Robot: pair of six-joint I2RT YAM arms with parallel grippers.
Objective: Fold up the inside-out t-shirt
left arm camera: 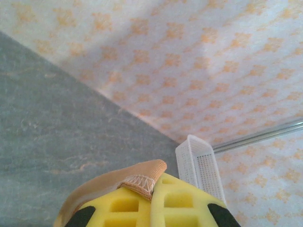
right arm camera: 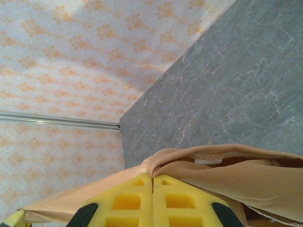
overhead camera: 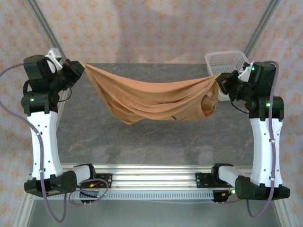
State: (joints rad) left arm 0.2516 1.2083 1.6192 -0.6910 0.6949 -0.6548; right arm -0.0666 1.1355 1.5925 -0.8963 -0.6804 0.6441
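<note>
Hanging like a hammock above the grey counter, the inside-out t-shirt is stretched between the two arms. Its 9 o'clock end is clamped in the left pincer, whose yellow pads are pressed together on a stitched hem. Its 3 o'clock end is clamped likewise in the right pincer. The middle sags toward 6 o'clock. A white basket is seen at 1 o'clock, just behind the right pincer.
</note>
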